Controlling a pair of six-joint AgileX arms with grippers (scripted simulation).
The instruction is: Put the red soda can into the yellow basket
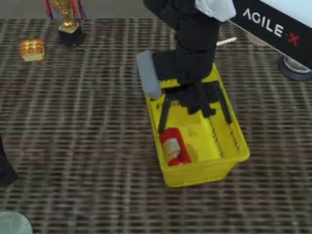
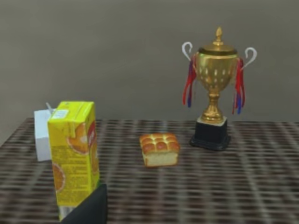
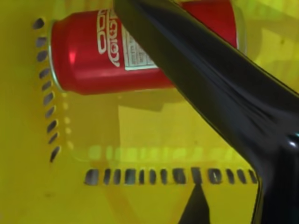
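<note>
can's (image 1: 174,146) down on its side in the basket (image 1: 204,176), long axis running along the left wall, just below my right gripper (image 1: 196,108), whose fingers look spread and empty, so I only lift straight out.

The right arm (image 1: 195,39) is built of glossy black segments with a white cap. A white panel beside it is lettered "AGILE" in white with a red X. A grey block sits above the claw.

Red soda can (image 1: 174,146) with white label patch, bright yellow basket (image 1: 204,175), gold trophy (image 2: 216,93) with red-blue ribbons, brown woven table (image 1: 83,136).
</note>
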